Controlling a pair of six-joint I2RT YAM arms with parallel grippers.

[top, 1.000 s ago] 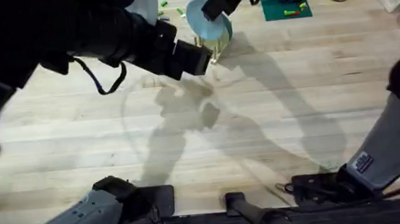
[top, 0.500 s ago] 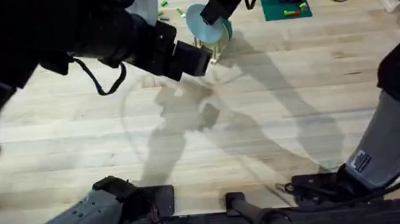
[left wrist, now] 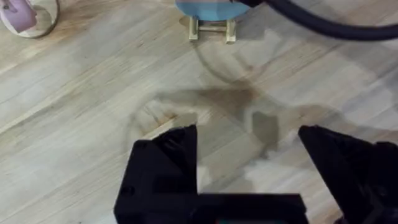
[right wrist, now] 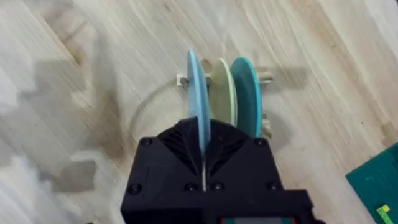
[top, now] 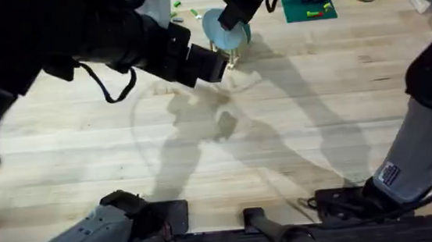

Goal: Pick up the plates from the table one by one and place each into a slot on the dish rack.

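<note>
One tool [right wrist: 203, 146] clamping pale blue plate [right wrist: 198, 102]

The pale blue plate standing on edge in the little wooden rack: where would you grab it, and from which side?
By its top rim, from above. The pale blue plate stands upright in the dish rack, so only the thin upper edge is free; the cream plate crowds one face. The right gripper already pinches that rim, fingers on either face.
</note>
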